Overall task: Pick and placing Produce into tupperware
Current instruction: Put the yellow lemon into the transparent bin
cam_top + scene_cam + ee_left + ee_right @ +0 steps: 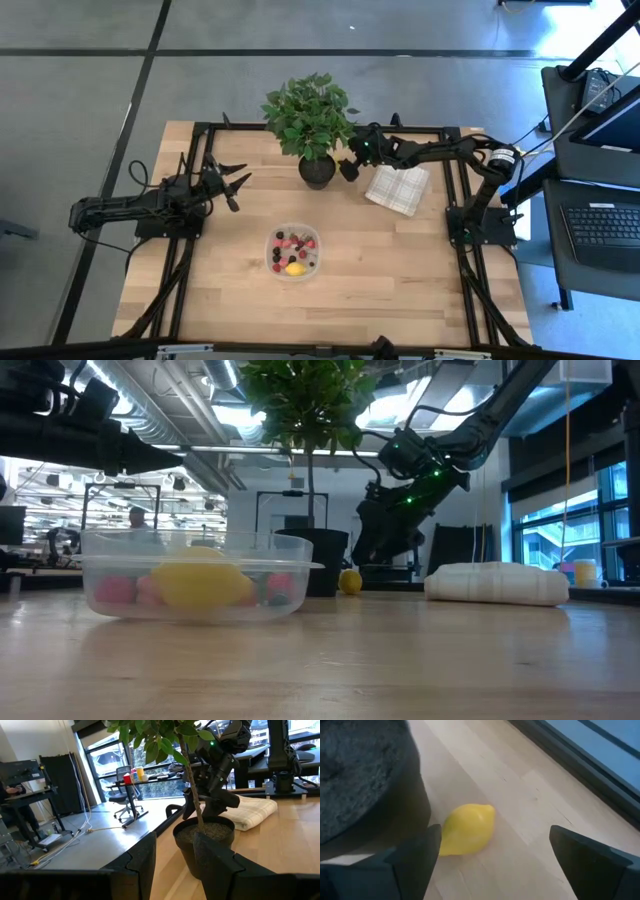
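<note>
A small yellow lemon (467,829) lies on the wooden table right beside the black pot (365,780) of the leafy plant; it also shows in the low view (349,581). My right gripper (495,836) hangs open, slanting down over it, one finger on each side of the lemon (350,168). The clear tupperware (268,252) stands near the table's middle front with red and dark berries and a yellow lemon (200,582) inside. My left gripper (243,178) waits level at the table's left, open, with nothing between its fingers (175,860).
The potted plant (310,120) stands at the far middle, its pot (317,172) close to my right gripper. A folded white checked cloth (398,188) lies to the right of the pot. Bare table lies between the pot and the tupperware.
</note>
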Action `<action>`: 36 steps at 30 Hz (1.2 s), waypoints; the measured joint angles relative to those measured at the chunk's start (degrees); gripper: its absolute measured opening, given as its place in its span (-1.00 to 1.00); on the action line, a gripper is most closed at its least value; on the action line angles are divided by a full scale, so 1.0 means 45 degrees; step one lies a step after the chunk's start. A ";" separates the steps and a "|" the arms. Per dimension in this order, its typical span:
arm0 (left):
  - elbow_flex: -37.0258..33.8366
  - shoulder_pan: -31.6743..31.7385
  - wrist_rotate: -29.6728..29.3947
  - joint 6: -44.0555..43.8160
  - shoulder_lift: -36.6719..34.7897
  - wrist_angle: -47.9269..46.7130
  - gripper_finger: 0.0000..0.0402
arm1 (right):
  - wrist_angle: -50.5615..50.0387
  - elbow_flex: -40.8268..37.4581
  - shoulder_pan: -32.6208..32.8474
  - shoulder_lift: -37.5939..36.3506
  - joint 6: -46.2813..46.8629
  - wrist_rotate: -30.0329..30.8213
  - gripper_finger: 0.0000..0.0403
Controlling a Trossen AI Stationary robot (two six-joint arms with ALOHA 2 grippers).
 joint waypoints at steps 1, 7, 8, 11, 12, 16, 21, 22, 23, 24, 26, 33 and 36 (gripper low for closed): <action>0.0000 0.0000 0.0000 -0.0003 0.0000 0.0000 -0.37 | -0.0002 0.0000 0.0000 0.0000 -0.0162 -0.0036 0.85; 0.0000 0.0000 0.0000 -0.0005 0.0003 0.0000 -0.37 | -0.0168 -0.0005 0.0000 0.0000 -0.2669 -0.0463 0.85; 0.0000 0.0000 0.0000 -0.0005 0.0000 0.0000 -0.37 | -0.0199 -0.0005 0.0000 0.0000 -0.3195 -0.0747 0.85; -0.0002 0.0000 0.0000 -0.0005 0.0002 0.0000 -0.37 | -0.0236 -0.0005 -0.0006 0.0000 -0.4574 -0.1843 0.85; -0.0002 0.0000 0.0000 -0.0005 0.0000 0.0000 -0.37 | -0.0245 -0.0005 -0.0010 0.0000 -0.5027 -0.2179 0.85; 0.0000 0.0000 0.0000 -0.0006 0.0000 0.0000 -0.37 | -0.0269 -0.0005 -0.0018 0.0000 -0.6411 -0.2586 0.85; -0.0005 0.0000 0.0000 -0.0009 0.0000 0.0000 -0.37 | -0.0797 0.0068 -0.0146 -0.0010 -0.6719 -0.2585 0.85; -0.0004 0.0000 0.0000 -0.0005 0.0000 0.0000 -0.37 | -0.1197 0.0163 -0.0191 -0.0010 -0.6724 -0.2589 0.85; 0.0000 0.0000 0.0000 -0.0005 0.0005 0.0000 -0.37 | -0.1653 0.0287 -0.0256 -0.0010 -0.6720 -0.2589 0.85; 0.0000 0.0000 0.0000 -0.0003 0.0000 0.0000 -0.37 | -0.2084 0.0418 -0.0326 -0.0010 -0.6719 -0.2586 0.85; 0.0000 0.0000 0.0000 -0.0004 0.0000 0.0000 -0.37 | -0.2737 0.0694 -0.0442 -0.0010 -0.6732 -0.2582 0.85; 0.0000 0.0000 0.0000 -0.0004 0.0001 0.0000 -0.37 | -0.4172 0.1630 -0.0684 -0.0010 -0.7398 -0.2677 0.85; 0.0000 0.0000 0.0000 0.0000 0.0002 0.0000 -0.37 | -0.4373 0.1908 -0.0769 -0.0015 -0.8017 -0.2682 0.85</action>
